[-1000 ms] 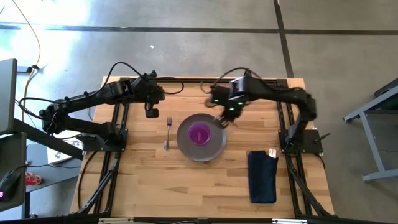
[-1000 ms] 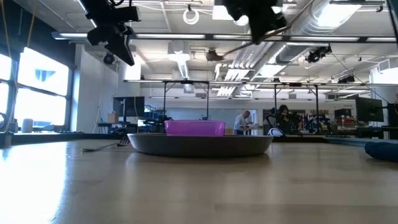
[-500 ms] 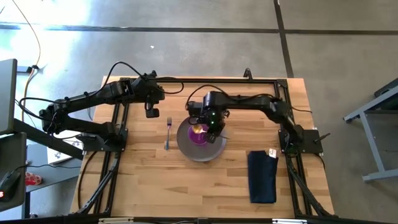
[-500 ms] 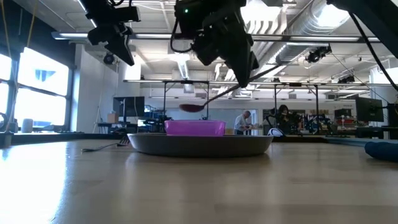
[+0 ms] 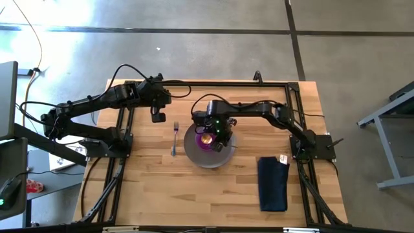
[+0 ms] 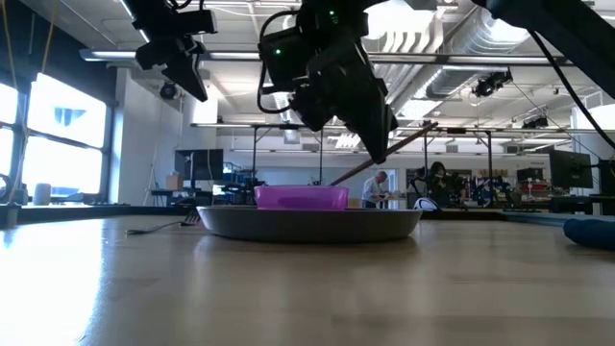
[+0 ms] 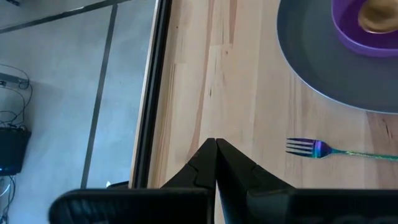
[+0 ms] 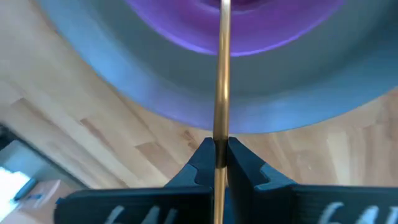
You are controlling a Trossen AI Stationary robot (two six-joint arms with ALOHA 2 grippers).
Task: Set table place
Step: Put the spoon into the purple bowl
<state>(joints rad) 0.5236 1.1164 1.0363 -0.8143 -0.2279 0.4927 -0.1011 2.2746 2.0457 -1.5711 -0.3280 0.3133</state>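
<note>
Right claw: your right claw [image 5: 220,133] is clamped on the handle of the gold spoon [image 8: 221,81], above the grey plate [image 5: 197,154]; the wrist view shows the handle pinched between the fingers.
Spoon: its head [image 5: 206,138] hangs over or inside the purple bowl [image 5: 208,144]; you cannot tell from these views whether it touches the bowl.
Left claw: your left claw [image 7: 215,163] is shut and empty, waiting above the table [image 5: 149,188] near the far edge.
Place setting: the plate sits mid-table with the bowl on it, the fork [image 5: 174,138] lies just beside the plate on the left arm's side, and the navy napkin [image 5: 272,183] lies on the right, apart from the plate.
Step in hand: probably placing the spoon.
Risk, bowl: if you swing sideways with the head still low, it could catch the rim and drag or tip the bowl.
Risk, drop: release here and the spoon likely ends propped in the bowl.
Risk, grip: the hold is far down the handle, so the spoon could pivot if it hits anything.
</note>
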